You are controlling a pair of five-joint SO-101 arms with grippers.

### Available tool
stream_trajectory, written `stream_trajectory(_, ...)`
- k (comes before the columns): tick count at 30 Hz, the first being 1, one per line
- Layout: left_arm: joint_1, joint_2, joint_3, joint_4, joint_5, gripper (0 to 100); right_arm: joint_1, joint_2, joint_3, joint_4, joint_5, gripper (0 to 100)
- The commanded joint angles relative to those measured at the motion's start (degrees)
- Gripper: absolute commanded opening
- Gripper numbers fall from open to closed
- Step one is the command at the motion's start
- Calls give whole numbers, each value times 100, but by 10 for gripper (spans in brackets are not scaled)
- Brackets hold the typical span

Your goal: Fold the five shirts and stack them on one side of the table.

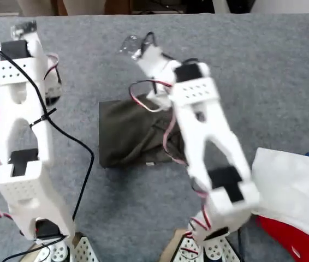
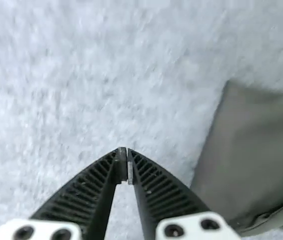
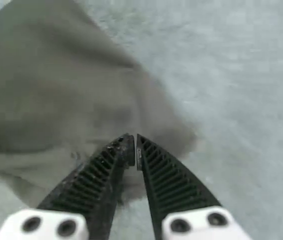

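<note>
My left claw is pressed together on nothing, above the grey table, near the folded olive shirt. My right claw, also pressed together and empty, hangs over that shirt's edge. A white shirt lies on a red shirt at the table's right side.

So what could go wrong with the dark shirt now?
The dark shirt is rumpled near the right arm, so the fold might end up messy. The right gripper is shut with no cloth in it and could drag the shirt. The arm might also bump the white shirt.
</note>
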Motion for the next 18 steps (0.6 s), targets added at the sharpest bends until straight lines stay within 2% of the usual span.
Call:
stream_trajectory(1, -149, -734, 1134, -519, -141, 19, -338, 998, -1191, 378, -167, 23)
stream_trajectory(6, -360, -1719, 3191, -1732, -440, 19, -497, 2044, -2484, 1152, -167, 23)
stream_trajectory(11, -325, -2774, 4949, -2734, -580, 19, -400, 2457, -3055, 1996, -123, 23)
stream_trajectory(18, -316, -3538, 5960, -3349, -580, 19, -75, 2457, -2985, 2426, 62, 23)
